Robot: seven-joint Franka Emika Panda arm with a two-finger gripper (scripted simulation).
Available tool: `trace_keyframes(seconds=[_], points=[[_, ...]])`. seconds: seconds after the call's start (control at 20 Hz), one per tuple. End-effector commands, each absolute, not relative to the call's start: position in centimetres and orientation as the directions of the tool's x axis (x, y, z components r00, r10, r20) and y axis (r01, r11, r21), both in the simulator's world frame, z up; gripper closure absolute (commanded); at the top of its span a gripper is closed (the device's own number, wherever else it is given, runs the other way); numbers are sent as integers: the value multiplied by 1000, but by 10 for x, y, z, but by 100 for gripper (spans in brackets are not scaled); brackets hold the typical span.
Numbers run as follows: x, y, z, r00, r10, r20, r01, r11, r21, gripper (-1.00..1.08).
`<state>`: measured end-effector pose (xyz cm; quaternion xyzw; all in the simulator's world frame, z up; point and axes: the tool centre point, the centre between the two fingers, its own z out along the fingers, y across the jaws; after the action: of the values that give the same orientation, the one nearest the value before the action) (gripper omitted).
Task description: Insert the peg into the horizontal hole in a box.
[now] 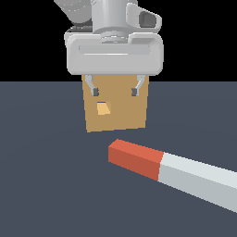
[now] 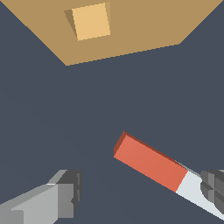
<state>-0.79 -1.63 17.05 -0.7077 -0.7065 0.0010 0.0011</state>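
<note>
The peg (image 1: 176, 169) lies on the dark floor, its red-orange end (image 1: 134, 159) pointing roughly toward the box and its grey-white rest running off the exterior view's right. The box (image 1: 115, 109) stands beyond it, tan-brown, with the lighter hole (image 1: 102, 109) left of centre in its face. My gripper (image 1: 115, 91) hangs in the air in front of the box's upper part, open, nothing between its fingers (image 1: 95, 91). In the wrist view the box (image 2: 144, 26), hole (image 2: 90, 21) and peg (image 2: 151, 162) show, with the gripper (image 2: 140, 194) open and one finger (image 2: 213, 190) overlapping the peg's pale part.
A flat dark blue-grey floor (image 1: 46, 185) surrounds the box and the peg. Nothing else stands on it. The background above the floor is black.
</note>
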Motion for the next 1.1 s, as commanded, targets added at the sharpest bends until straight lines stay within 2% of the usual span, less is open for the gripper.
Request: trace_keyframes(seconds=[0.0,0.55,1.05], points=[[-8,-16,170,2,1000,0,1000,-2,-3,-92],[-3,-26,164,-62,998,0,998,62,-3,-92],[12,-52,148,-234,972,1,972,234,-2,-92]])
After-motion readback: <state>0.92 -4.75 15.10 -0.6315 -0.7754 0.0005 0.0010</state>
